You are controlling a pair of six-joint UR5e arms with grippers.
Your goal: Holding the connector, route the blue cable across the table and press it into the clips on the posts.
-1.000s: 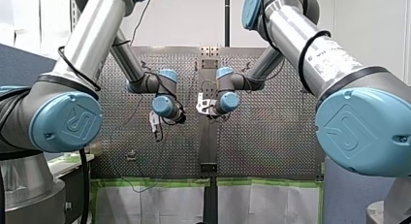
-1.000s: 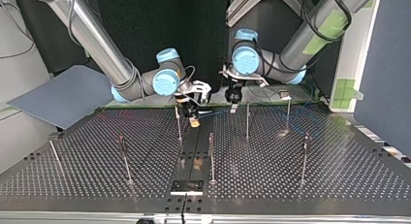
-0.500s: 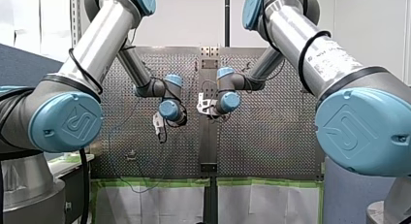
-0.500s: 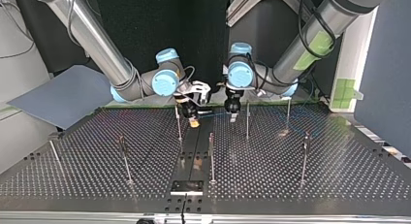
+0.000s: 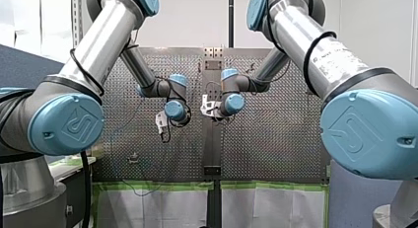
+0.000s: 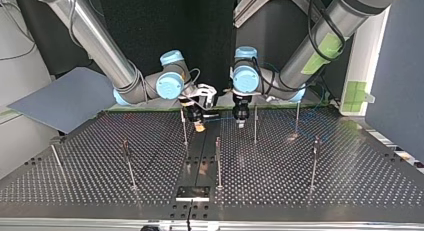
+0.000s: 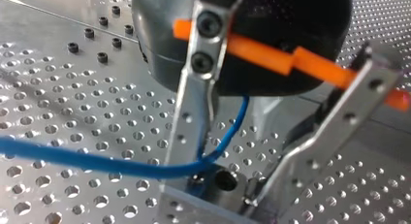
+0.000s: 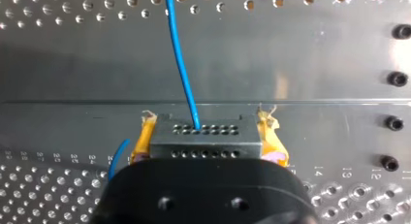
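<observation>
Firmly gripped, the grey connector point(image 8: 206, 141) sits low over the perforated counter point(image 8: 315, 49).
My right pincer point(image 8: 207, 131) clamps it between yellow pads, with the blue cable point(image 8: 181, 64) running out ahead. My left pincer point(image 7: 223, 195) is closed, and the cable curves past one metal finger.

The right end effector point(image 6: 199, 122) and left end effector point(image 6: 240, 120) hang side by side over the middle of the surface point(image 6: 350, 191), at the edge by the arms point(image 6: 107, 53). The connector point(image 8: 203, 136) sits between the right one's fingers. The cable point(image 8: 181, 64) runs from it to the left one. Posts point(image 6: 218, 163) stand around them.
</observation>
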